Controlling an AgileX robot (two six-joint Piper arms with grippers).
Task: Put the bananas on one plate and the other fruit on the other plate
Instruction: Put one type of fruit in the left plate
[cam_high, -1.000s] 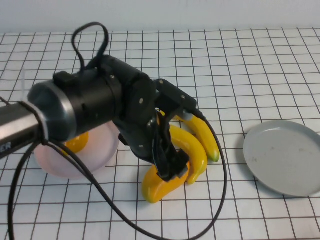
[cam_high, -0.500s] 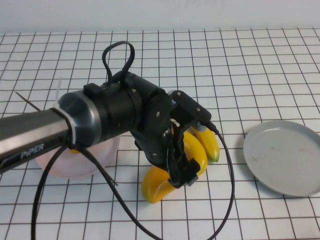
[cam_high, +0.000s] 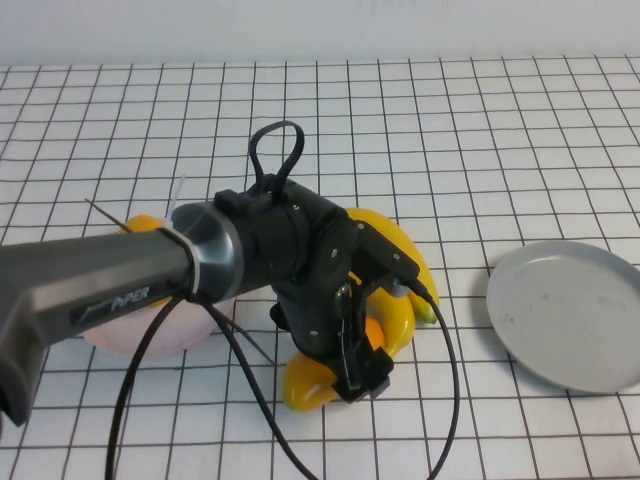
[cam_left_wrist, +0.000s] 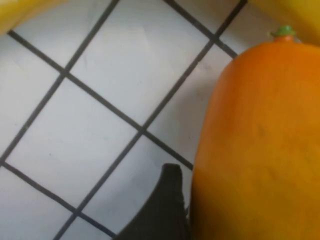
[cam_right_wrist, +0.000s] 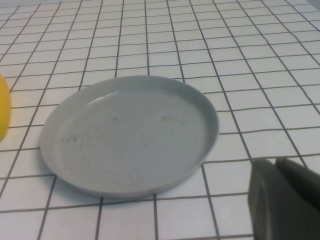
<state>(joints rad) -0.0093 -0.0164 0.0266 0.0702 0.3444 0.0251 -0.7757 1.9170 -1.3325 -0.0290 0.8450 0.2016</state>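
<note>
Left hand (cam_high: 360, 370) spread wide, lowered astride plump orange-yellow oval mango-like fruit (cam_left_wrist: 260, 145) on counter, positioned for grasp; nothing held. Right hand (cam_right_wrist: 287, 197) shut, parked beside round pale grey plate (cam_right_wrist: 127, 132).

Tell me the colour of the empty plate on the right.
Pale grey plate, faintly speckled; the right wrist view shows it best.

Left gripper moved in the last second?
Yes. The open left gripper has dropped toward the camera-side table edge, now low over the mango, with the grey plate unmoved. Right gripper: shut, parked near that plate.
</note>
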